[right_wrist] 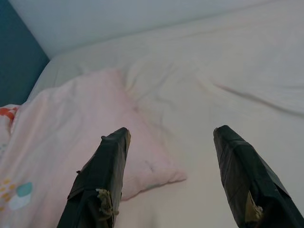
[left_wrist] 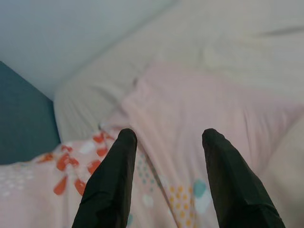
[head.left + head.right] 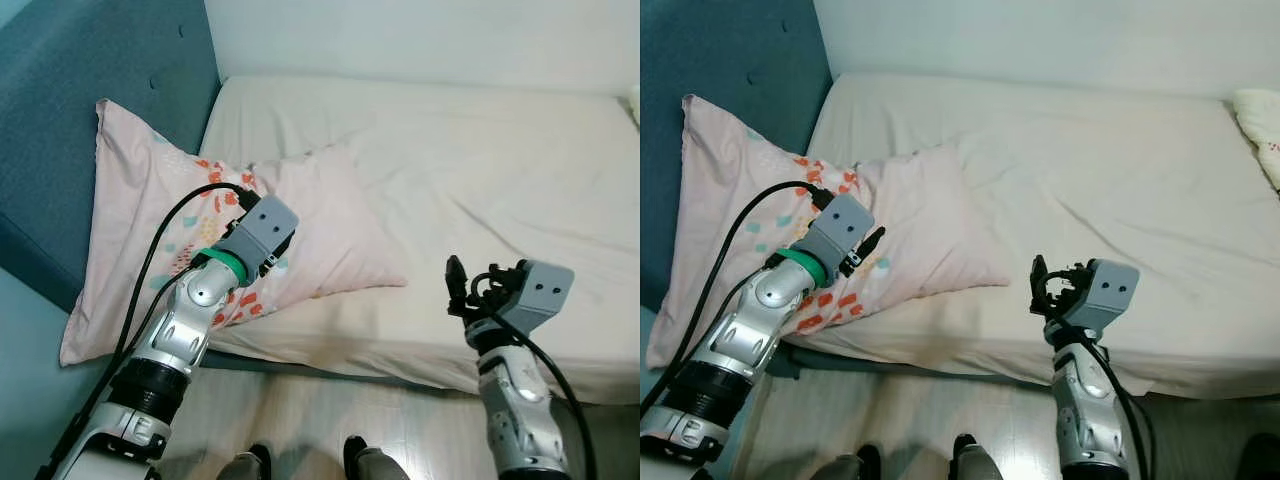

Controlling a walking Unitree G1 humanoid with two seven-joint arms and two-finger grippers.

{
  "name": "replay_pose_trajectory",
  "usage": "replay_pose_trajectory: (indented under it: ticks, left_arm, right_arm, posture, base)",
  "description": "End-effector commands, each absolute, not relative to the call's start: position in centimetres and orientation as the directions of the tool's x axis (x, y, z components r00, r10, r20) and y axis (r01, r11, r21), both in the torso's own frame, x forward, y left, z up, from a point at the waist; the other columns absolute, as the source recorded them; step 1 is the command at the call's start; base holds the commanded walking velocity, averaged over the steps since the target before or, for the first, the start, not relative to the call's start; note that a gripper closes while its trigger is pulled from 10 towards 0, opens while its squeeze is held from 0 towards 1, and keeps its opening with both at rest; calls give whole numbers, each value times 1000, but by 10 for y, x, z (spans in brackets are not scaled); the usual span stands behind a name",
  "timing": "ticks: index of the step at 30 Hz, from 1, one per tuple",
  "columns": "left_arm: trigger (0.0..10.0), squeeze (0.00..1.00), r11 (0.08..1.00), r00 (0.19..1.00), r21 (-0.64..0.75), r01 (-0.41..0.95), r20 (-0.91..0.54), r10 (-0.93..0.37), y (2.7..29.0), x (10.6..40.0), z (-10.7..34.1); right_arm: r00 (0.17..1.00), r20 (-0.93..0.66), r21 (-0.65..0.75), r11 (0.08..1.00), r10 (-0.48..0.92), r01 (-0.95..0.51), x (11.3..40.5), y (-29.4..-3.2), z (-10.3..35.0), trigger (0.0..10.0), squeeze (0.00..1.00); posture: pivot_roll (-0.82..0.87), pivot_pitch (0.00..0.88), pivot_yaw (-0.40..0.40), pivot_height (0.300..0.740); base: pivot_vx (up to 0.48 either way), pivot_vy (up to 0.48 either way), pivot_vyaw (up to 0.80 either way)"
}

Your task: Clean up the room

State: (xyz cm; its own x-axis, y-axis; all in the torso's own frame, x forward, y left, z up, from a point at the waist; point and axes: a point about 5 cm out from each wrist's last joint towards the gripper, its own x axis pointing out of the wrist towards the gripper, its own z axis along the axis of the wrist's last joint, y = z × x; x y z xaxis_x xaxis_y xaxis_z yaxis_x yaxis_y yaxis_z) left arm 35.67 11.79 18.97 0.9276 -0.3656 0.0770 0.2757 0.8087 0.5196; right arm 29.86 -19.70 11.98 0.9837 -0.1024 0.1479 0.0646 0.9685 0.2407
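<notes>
Bed (image 3: 480, 170): pillow (image 3: 320, 225) under L hand (image 2: 166, 137).

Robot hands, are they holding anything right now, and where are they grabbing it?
Nothing is held. The left gripper is open above the pink pillow, fingers apart around nothing. The right gripper is open too, over the bed by the pillow's corner.

Pale pink pillow (image 3: 320, 230) printed with red, orange and teal spots toward the bed's head end. Cream sheet on the bed (image 3: 480, 160). Teal headboard (image 3: 90, 90). White wall (image 3: 420, 40). Light wooden floor (image 3: 330, 410).
</notes>
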Motion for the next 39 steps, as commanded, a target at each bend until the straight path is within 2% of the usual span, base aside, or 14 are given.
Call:
replay_pose_trajectory:
  ticks: [1,3,6,10,12,23,39]
  left_arm:
    - [10000,0,829,924,486,276,103,-368,115,353,189]
    - [10000,0,881,923,375,289,137,-361,112,349,191]
    - [10000,0,916,932,303,264,166,-323,113,345,190]
    - [10000,0,952,942,199,233,197,-272,118,340,183]
    - [10000,0,954,942,146,261,175,-285,118,338,180]
    - [10000,0,932,914,228,283,230,-334,112,338,194]
    - [10000,0,916,896,249,316,241,-374,105,340,197]
  right_arm:
    - [988,111,238,968,-105,76,294,-197,109,10000,0]
    - [989,117,194,979,-86,62,293,-195,109,10000,0]
    - [989,126,117,992,-72,57,291,-195,109,10000,0]
    - [988,143,98,994,-52,38,287,-194,111,10000,0]
    - [988,149,103,994,-39,24,287,-191,112,10000,0]
    - [984,175,109,994,-15,-4,298,-186,121,10000,0]
    - [984,178,110,994,-19,0,300,-189,122,10000,0]
  posture:
    - [-101,178,28,740]
    - [-101,178,28,740]
    - [-107,171,26,740]
    - [-117,157,17,740]
    - [-121,148,10,740]
    - [-111,127,-4,740]
    - [-116,122,0,740]
  base:
    - [0,0,0]
    - [0,0,0]
    - [0,0,0]
    - [0,0,0]
    - [0,0,0]
    - [0,0,0]
    - [0,0,0]
